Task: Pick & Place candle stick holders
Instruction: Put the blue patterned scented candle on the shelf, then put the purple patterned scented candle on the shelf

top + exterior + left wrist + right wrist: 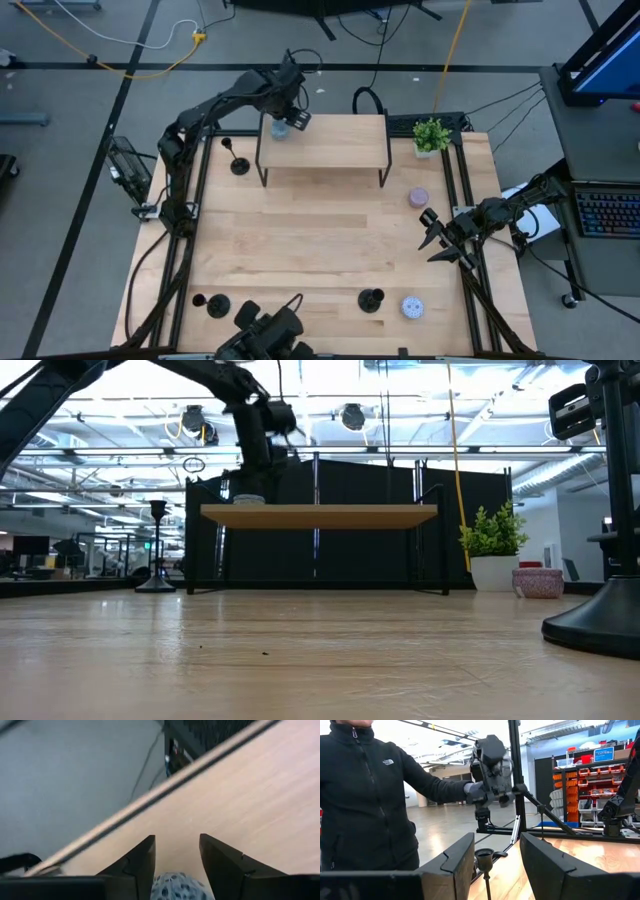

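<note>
My left gripper [287,118] reaches over the far left corner of the raised wooden shelf [330,145] and is part open near a pale-blue patterned tin [176,887]. The tin also shows in the low view [247,499]. Three black candle stick holders stand on their round bases on the table: one left of the shelf [238,162], one at the near left [214,304], one near the front centre [371,299]. My right gripper [433,246] hangs open and empty at the table's right edge. The front-centre holder's cup [484,855] shows beyond its fingers. My left gripper has nothing between its two fingers. The fingers come slanting down from above, from the table's far left. The tin sits flat on the shelf top [247,501].
A small green plant [431,135] in a white pot stands right of the shelf, with a lilac tin [418,197] below it. A blue-white tin [411,306] lies near the front-centre holder. A person [365,805] in a black jacket stands beyond the table, hand on a black device [490,762].
</note>
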Controlling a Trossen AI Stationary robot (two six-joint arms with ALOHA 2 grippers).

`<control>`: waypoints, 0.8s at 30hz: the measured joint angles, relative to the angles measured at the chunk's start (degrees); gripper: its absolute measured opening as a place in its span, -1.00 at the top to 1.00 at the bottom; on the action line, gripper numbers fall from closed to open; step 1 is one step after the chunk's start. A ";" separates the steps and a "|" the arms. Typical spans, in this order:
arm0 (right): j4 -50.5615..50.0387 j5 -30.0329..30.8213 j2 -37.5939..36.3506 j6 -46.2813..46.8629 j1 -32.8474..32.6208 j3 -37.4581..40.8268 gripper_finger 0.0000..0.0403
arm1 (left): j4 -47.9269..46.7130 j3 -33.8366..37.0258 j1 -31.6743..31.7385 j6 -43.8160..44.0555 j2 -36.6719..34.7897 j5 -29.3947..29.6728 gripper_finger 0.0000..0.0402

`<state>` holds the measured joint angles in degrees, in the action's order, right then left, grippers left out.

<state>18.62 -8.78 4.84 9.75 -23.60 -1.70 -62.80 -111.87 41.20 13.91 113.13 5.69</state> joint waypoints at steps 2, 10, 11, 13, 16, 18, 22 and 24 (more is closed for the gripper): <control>0.01 0.00 0.00 -0.02 0.00 -0.01 0.25 | 0.00 -1.18 -0.48 0.03 -1.82 1.46 0.26; 0.00 0.00 0.00 0.00 0.00 -0.01 0.25 | -1.94 -2.14 -9.07 -0.05 -12.67 0.94 0.34; -0.01 0.00 0.00 0.00 0.00 -0.02 0.25 | -2.24 -2.14 -10.81 -0.09 -13.85 0.29 0.34; -0.01 0.00 0.00 0.00 -0.01 -0.01 0.25 | -2.65 -2.14 -14.48 -0.12 -15.73 -1.02 0.34; -0.03 0.00 0.00 0.00 -0.01 -0.02 0.25 | -2.68 -2.14 -20.26 -0.09 -17.56 -2.16 0.35; -0.01 0.00 0.00 -0.02 0.00 -0.02 0.25 | -2.56 -2.14 -23.85 -0.13 -17.85 -2.86 0.35; -0.03 0.00 0.00 0.00 0.00 -0.02 0.25 | 0.53 -1.73 -31.22 -0.01 -17.64 -3.94 0.35; -0.03 0.00 0.00 -0.01 0.00 -0.01 0.25 | 6.28 -0.02 -34.98 -1.32 -17.80 -4.20 0.35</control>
<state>18.59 -8.78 4.84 9.75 -23.59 -1.71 -56.51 -111.89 6.22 12.59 95.33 1.49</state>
